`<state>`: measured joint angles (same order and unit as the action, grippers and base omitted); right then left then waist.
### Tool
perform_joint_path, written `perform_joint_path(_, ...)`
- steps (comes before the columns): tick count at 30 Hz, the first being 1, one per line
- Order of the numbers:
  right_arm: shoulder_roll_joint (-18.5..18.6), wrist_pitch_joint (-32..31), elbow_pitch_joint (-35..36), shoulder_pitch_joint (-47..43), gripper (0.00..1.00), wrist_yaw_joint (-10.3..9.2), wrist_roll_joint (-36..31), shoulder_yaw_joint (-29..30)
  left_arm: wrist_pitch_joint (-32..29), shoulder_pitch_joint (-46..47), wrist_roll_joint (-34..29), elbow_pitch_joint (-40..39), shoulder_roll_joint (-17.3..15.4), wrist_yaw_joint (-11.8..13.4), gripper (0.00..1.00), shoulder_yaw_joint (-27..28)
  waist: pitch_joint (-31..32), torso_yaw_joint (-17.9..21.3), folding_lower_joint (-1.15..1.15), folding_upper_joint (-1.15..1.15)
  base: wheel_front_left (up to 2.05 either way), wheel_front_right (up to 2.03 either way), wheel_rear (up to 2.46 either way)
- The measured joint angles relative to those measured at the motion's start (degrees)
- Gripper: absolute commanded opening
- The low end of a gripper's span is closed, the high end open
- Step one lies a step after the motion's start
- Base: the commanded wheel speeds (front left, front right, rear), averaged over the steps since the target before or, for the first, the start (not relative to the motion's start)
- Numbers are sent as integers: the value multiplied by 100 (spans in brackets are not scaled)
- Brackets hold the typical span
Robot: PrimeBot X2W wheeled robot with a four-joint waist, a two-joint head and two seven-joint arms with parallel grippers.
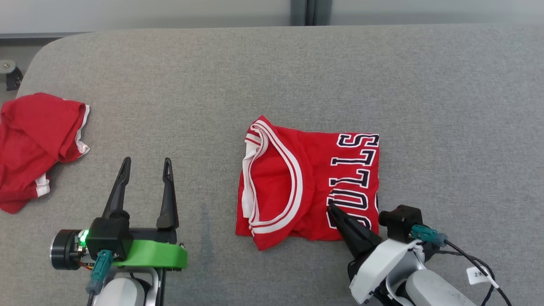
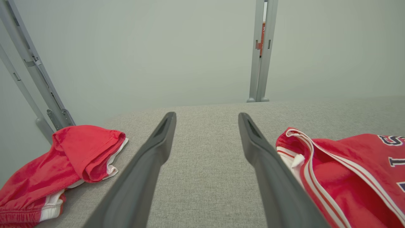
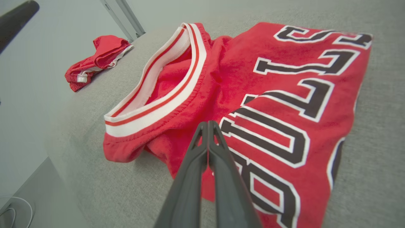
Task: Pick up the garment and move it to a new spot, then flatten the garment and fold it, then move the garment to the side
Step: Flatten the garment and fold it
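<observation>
Step in hand, as judged: the jersey is still being flattened and the last move to the side has not started. To do it well, left to right: the other garment [image 1: 38,140] lies crumpled at the left edge of the table [image 1: 272,63], well apart, so a leftward move should stop short of it. The left gripper [image 1: 146,160] is free and could take the collar end to help draw the cloth flat. The jersey [image 1: 297,182] lies rumpled mid-table, collar to the left and lettering to the right. A lift from one corner would likely bunch the cloth, so a low drag or a two-point hold looks safer. The right gripper [image 1: 330,207] should catch all layers, not just the top one; the frames do not show whether any cloth is caught. Poses: the left arm sits low at the lower left of the head view, fingers pointing away from the robot over bare table. Its jaws are spread wide, holding nothing and clear of the jersey. The right arm comes in from the lower right, angled up and left, with its fingers pressed together into one point. Its tips lie on the jersey's near right part, over the lettering, close to the near edge. In the right wrist view the tips rest on top of the print, with no fold visible between them.
</observation>
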<state>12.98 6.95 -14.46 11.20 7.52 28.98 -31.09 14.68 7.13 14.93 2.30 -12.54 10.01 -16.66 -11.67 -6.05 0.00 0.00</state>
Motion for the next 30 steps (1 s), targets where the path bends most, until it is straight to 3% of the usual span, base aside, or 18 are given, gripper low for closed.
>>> perform_joint_path(11, -155, 427, -1414, 1064, 0, 0, 661, -1073, 13, 87, 1, 110, 90, -52, 100, 1, -130, -253, 0, 0, 0, 0, 0)
perform_joint_path(26, -253, 702, -1792, 2118, 0, 0, 1166, -2243, 29, 178, -88, 78, 186, -145, 100, 82, -272, -294, 0, 0, 0, 0, 0)
perform_joint_path(30, -339, 506, -2012, 2302, 0, 0, 1377, -2705, 29, 227, -107, 70, 221, -188, 100, 105, -327, -310, 0, 0, 0, 0, 0)
